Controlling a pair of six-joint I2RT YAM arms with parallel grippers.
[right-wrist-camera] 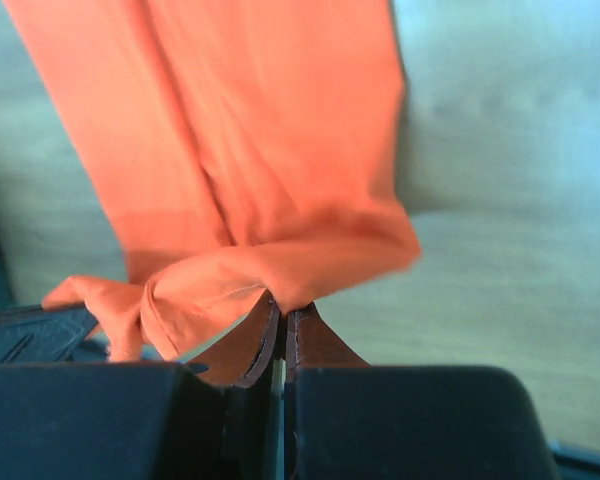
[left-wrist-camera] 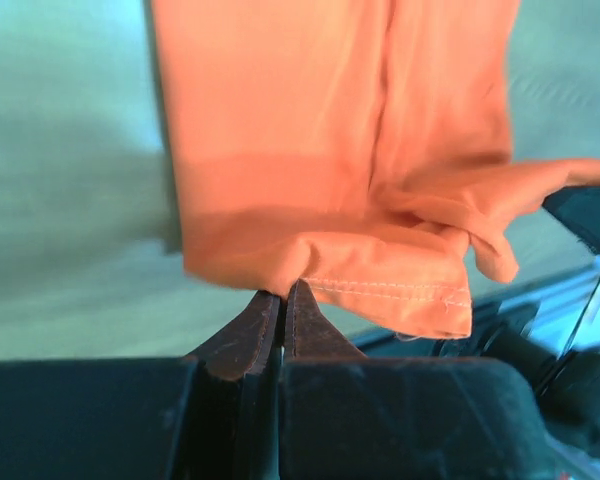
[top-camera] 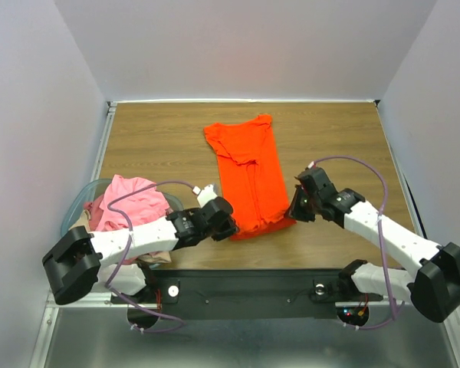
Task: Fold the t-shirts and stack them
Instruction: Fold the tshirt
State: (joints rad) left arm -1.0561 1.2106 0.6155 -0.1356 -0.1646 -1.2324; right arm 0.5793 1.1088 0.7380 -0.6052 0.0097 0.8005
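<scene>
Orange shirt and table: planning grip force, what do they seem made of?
The orange shirt looks like soft matte cloth, likely cotton: it creases and shows a stitched hem. The table looks like smooth wood-grain board, possibly laminate.

You're looking at a walled wooden surface [top-camera: 153, 146].
Plain pale walls [top-camera: 245, 46] close you in on three sides; a metal rim [top-camera: 245, 100] edges the brown wood-grain top.

A robot lab cell: bare white walls [top-camera: 245, 46] box a wooden table [top-camera: 153, 146], arm-mounting rail [top-camera: 253, 290] at 6 o'clock
</scene>
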